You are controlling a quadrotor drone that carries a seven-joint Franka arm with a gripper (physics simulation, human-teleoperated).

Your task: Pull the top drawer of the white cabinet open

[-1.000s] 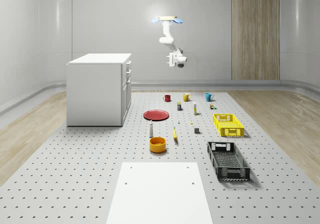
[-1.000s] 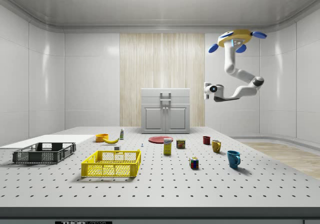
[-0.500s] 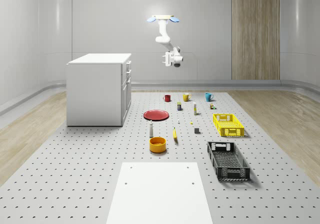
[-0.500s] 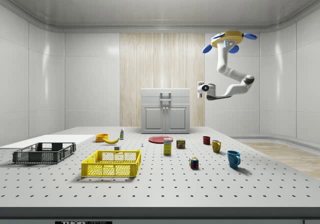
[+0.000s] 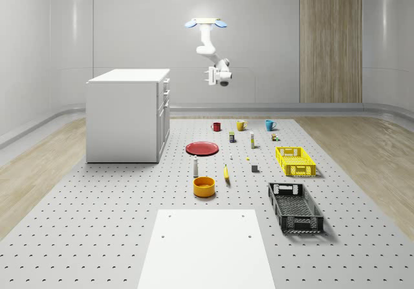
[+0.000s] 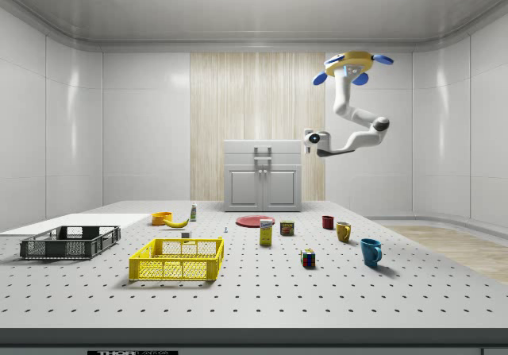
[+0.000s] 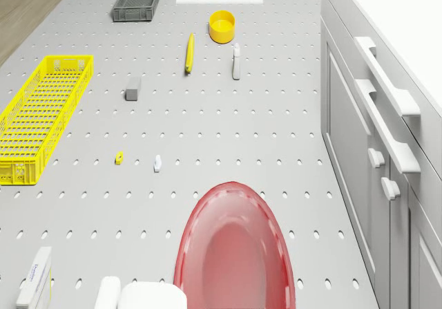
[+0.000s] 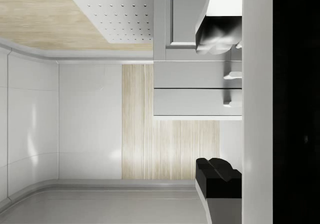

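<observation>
The white cabinet stands on the perforated table at the whole-scene view's left, its front facing right. Its top drawer is closed, with a long bar handle across it. The drone hovers high above the table, off the cabinet's front side. Its arm bends down to the gripper, which hangs at about top-drawer height, well apart from the cabinet. In the wrist view the gripper is open, fingers spread and empty, with the top drawer straight ahead of it.
A red plate lies on the table below the arm. Three mugs, a yellow crate, a black crate, a yellow bowl, a banana and small items are scattered further out. A white board lies at the front.
The drone with arm and gripper has shifted toward the cabinet, leftward in both the whole-scene and side views. The drawer is still closed.
</observation>
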